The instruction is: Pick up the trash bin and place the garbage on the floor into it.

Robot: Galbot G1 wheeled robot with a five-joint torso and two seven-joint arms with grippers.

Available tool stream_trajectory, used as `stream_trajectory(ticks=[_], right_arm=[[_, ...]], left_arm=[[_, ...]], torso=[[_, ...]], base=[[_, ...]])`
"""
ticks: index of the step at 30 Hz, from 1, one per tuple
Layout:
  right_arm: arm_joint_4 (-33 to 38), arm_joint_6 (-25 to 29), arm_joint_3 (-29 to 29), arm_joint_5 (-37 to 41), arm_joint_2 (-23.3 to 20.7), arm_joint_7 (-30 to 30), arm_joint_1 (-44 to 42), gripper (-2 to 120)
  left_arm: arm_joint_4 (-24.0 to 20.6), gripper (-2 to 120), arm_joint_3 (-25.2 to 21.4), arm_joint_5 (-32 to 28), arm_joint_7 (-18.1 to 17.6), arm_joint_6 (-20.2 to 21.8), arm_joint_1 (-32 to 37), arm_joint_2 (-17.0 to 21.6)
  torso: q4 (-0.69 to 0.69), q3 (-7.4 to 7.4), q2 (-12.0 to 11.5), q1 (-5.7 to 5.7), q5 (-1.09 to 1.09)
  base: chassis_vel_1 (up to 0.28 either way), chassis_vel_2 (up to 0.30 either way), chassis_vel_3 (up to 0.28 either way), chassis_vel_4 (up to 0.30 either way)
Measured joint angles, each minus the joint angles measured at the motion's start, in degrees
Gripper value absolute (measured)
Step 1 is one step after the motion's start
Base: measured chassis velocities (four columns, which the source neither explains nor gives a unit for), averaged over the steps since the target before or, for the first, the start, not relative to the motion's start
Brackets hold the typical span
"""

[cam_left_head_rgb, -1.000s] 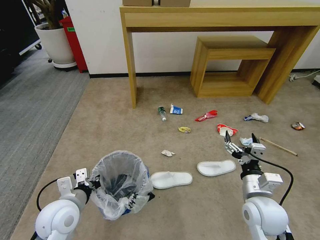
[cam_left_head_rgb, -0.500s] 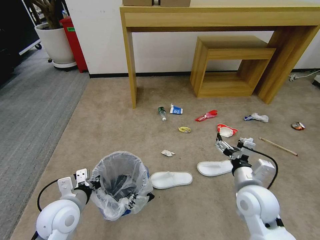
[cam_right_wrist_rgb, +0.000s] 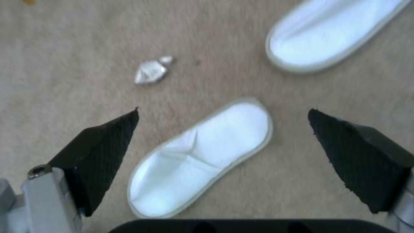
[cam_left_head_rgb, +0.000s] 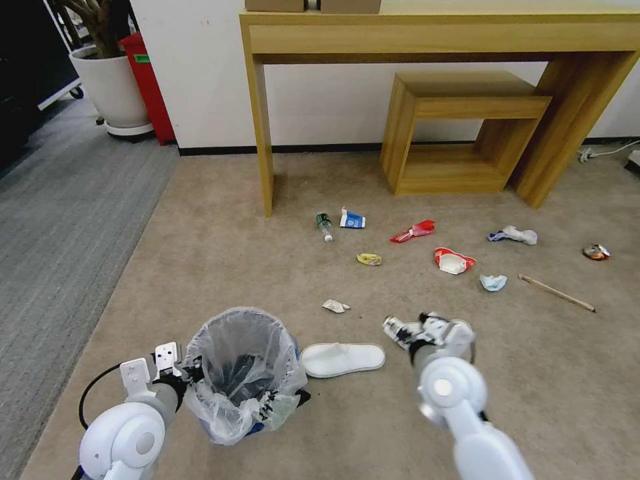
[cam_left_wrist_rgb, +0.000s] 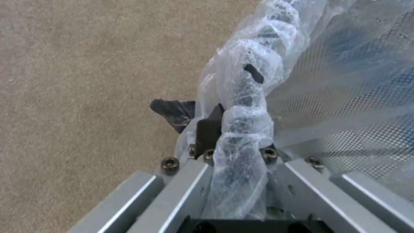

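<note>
**Left tool clamped on the bin rim, right tool spread above the slippers**

The left tool [cam_left_wrist_rgb: 235,142] is clenched on the bag-wrapped rim of the trash bin [cam_left_head_rgb: 243,370], which sits on the beige floor [cam_left_head_rgb: 220,253] near its left edge, where the grey ribbed carpet [cam_left_head_rgb: 60,220] begins. The right tool [cam_right_wrist_rgb: 224,155] hangs released, its black fingers [cam_right_wrist_rgb: 103,149] spread wide over a white slipper [cam_right_wrist_rgb: 202,155]; a second slipper [cam_right_wrist_rgb: 332,35] lies close beside it, and a crumpled tissue [cam_right_wrist_rgb: 151,72] lies near both. In the head view one slipper [cam_left_head_rgb: 342,359] lies just beside the bin, with the right arm covering the ground past it. Farther out, the garbage is scattered: a small bottle [cam_left_head_rgb: 325,227], a blue-white carton [cam_left_head_rgb: 352,219], a yellow wrapper [cam_left_head_rgb: 369,259], red wrappers [cam_left_head_rgb: 413,231], a wooden stick [cam_left_head_rgb: 557,293] and a crushed can [cam_left_head_rgb: 595,252]. A wooden tabletop [cam_left_head_rgb: 440,30] on tall legs stands against the far wall, a lower wooden bench [cam_left_head_rgb: 460,133] under it
</note>
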Motion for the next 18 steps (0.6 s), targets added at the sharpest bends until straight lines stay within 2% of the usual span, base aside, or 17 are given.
stream_trajectory(ticks=[5, 13, 18], right_arm=[[-4.71, 0.8, -2.5, 0.91, 0.97, 1.51, 2.6, 100], [-16.55, 2.75, -7.72, 0.74, 3.03, 3.12, 8.46, 100], [-19.1, 3.04, -9.48, 0.44, 3.93, 3.11, 10.12, 100]], left_arm=[[0.21, 0, -0.01, 0.3, 0.0, -0.05, 0.19, -0.43], [0.55, 0, -0.2, 0.56, 0.0, -0.28, 0.48, -0.84], [0.67, 0, -0.34, 0.63, 0.0, -0.39, 0.52, -1.05]], torso=[[0.01, 0.0, 0.0, 0.0, 0.0], [0.0, 0.0, 0.0, 0.0, 0.0], [0.0, 0.0, 0.0, 0.0, 0.0]], base=[[0.0, 0.0, 0.0, 0.0], [0.0, 0.0, 0.0, 0.0], [0.0, 0.0, 0.0, 0.0]])
